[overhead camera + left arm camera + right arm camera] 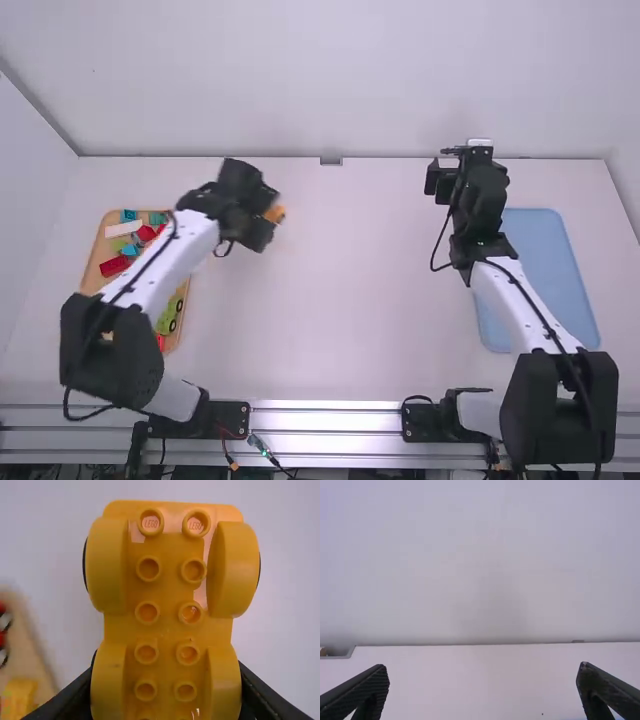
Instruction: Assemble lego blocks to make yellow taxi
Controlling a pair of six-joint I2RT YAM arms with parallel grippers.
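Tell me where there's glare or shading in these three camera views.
High view: bright glare along the metal rail; left wrist view: small glossy highlights on the yellow block; right wrist view: faint, soft shading on the wall.

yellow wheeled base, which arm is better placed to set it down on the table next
Left, I'd say: the left gripper holds the yellow wheeled base above the table, near the wooden tray. The right gripper is open and empty, off near the blue tray.
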